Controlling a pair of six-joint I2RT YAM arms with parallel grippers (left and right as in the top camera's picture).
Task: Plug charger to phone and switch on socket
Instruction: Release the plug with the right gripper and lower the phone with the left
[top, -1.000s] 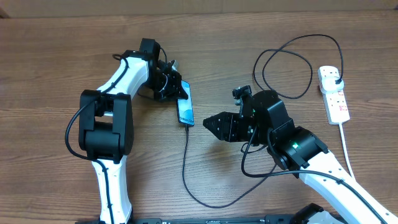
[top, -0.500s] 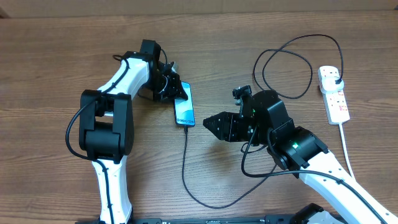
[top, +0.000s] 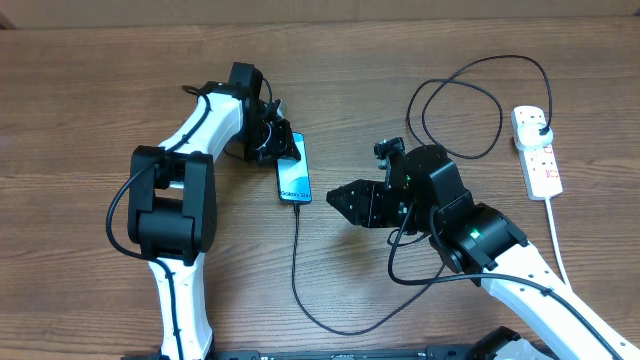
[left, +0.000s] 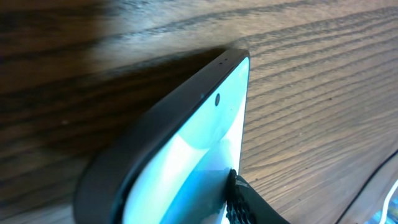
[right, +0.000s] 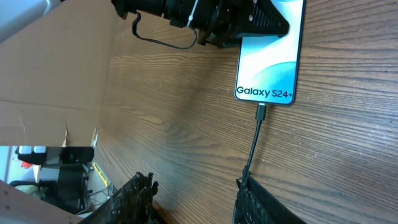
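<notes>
The phone (top: 294, 176) lies on the wooden table with its teal screen up; it also shows in the right wrist view (right: 270, 56) with "Galaxy S24+" text. The black charger cable (top: 297, 260) has its connector (right: 262, 112) plugged into the phone's bottom end. It loops round to a white plug (top: 541, 126) seated in the white socket strip (top: 538, 160). My left gripper (top: 278, 145) is opening at the phone's top end, with one finger on the screen (left: 239, 199). My right gripper (top: 338, 197) is open and empty, just right of the phone, with the cable beside one finger (right: 196, 199).
The charger cable makes a large loop (top: 460, 105) at the back right and another near the front edge (top: 345, 328). The strip's thick white cord (top: 560, 250) runs toward the front right. A cardboard wall lines the table's far edge.
My left gripper has shifted the phone slightly to the left. The right arm has not moved.
</notes>
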